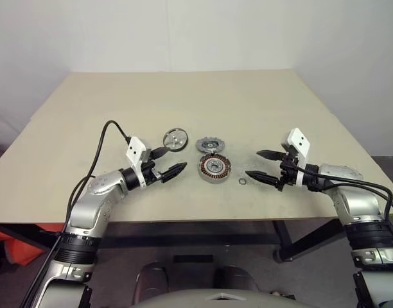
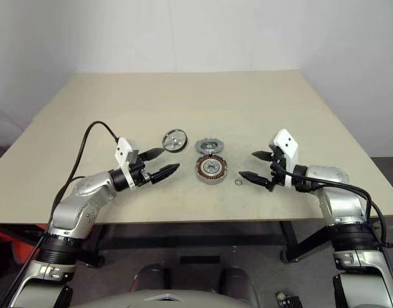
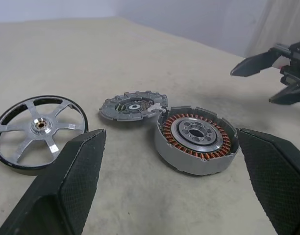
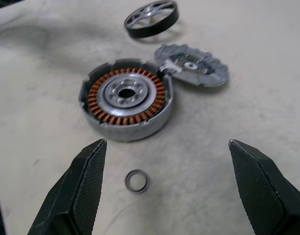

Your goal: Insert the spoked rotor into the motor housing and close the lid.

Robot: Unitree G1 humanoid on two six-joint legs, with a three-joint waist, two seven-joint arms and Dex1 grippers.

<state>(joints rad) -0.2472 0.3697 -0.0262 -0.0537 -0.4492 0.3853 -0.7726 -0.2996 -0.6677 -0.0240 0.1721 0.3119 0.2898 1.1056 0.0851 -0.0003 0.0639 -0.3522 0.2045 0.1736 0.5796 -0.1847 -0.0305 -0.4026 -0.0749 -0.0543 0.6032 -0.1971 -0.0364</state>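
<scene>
Head view: left gripper point(image 1: 165, 162) released, level, aimed right, empty; right gripper point(image 1: 263, 165) released, tilted down, aimed left, empty | Left wrist: spoked rotor point(image 3: 39, 129) lies flat, far-left of motor housing point(image 3: 196, 138); lid point(image 3: 133, 105) leans on housing's far rim | Right wrist: small ring point(image 4: 137, 180) near housing, on table point(image 4: 267, 58); no readable writing

A big tan table point(image 1: 183, 102) stands in front of a plain white wall point(image 1: 183, 32). A tiny metal ring point(image 4: 137, 180) lies flat on the table top, near the front edge. It is thin and round with a hole in the middle. Under the table you can see dark table legs point(image 1: 283, 240) and something orange-red point(image 1: 17, 244) on the floor at one side.
</scene>
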